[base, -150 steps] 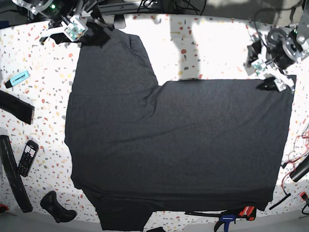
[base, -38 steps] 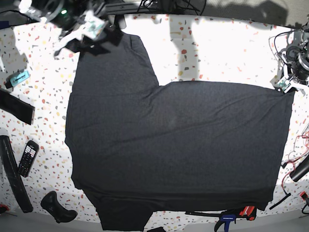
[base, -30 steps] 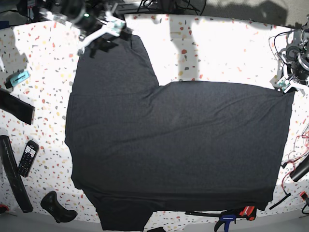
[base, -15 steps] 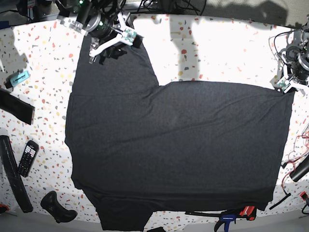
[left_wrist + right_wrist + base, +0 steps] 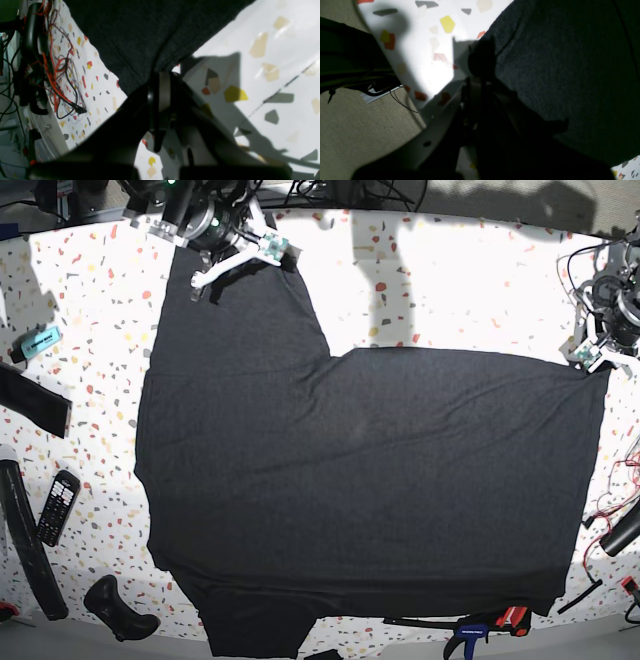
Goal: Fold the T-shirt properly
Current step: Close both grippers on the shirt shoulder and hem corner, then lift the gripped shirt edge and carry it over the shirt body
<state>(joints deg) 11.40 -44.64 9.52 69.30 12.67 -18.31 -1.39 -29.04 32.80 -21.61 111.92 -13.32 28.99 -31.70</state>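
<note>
On the speckled tabletop [image 5: 450, 270] lies the T-shirt [image 5: 370, 480], spread flat with its plain dark side up, one sleeve reaching toward the far left corner. Left gripper [image 5: 160, 75]: jaws closed on the shirt's far right corner. Right gripper [image 5: 481, 67]: jaws closed together at the sleeve's far edge; whether cloth is pinched between them cannot be told. No containers observed. Loose items at the left margin: blue marker [image 5: 36, 343], remote [image 5: 58, 506], narrow black strip [image 5: 33, 400].
</note>
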